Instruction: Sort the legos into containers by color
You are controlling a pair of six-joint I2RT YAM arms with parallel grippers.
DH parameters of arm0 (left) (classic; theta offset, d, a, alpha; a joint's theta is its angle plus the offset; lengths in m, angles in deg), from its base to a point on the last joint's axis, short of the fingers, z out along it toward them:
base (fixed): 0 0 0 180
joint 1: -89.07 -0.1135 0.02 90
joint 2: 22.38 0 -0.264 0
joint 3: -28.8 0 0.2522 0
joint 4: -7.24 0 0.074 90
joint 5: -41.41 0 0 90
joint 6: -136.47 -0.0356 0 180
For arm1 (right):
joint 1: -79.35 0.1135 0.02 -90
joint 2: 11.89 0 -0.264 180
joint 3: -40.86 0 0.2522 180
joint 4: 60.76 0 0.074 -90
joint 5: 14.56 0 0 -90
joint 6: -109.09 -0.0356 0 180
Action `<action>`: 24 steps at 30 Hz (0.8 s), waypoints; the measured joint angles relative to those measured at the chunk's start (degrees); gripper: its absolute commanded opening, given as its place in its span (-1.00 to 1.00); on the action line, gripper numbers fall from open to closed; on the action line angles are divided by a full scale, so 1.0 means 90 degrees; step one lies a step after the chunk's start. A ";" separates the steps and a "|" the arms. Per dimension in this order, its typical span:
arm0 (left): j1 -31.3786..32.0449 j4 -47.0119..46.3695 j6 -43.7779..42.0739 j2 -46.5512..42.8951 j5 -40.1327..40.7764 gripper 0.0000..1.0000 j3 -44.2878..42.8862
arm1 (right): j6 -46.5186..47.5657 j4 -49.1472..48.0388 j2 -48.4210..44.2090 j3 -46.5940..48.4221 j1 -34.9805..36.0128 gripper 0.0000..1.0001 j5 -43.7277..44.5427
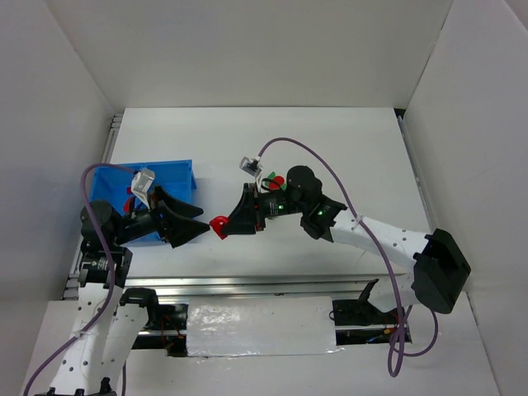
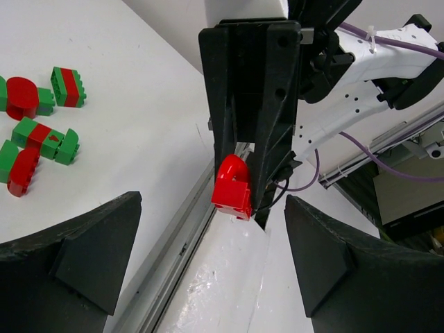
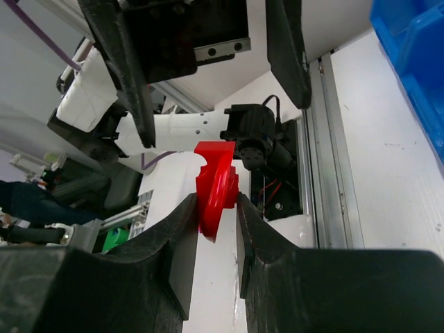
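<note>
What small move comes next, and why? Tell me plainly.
Probably ease the open left pincer forward until it straddles the red brick. The right pincer is shut on that brick, holding it out just ahead, and the blue bin sits on the left arm's side.

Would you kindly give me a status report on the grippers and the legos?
Right gripper shut on red lego, held off the table. Left gripper open, facing it, not touching. Other legos loose on table. Nothing else between grippers.
</note>
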 measured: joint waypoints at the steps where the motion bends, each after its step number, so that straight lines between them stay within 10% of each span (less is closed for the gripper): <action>1: 0.0002 0.0029 0.0000 0.0017 0.0000 0.92 0.0000 | -0.0032 -0.0056 0.0000 0.0000 0.0000 -0.61 -0.0015; 14: 0.0304 -0.0544 0.0372 0.0044 -0.0044 0.65 0.0087 | -0.0250 -0.0393 0.0097 0.0063 0.0007 -0.61 -0.0073; 24: 0.0527 -0.0862 0.0544 0.0221 0.0007 0.05 0.0185 | -0.0296 -0.0418 0.0301 0.0243 0.0063 -0.61 -0.0051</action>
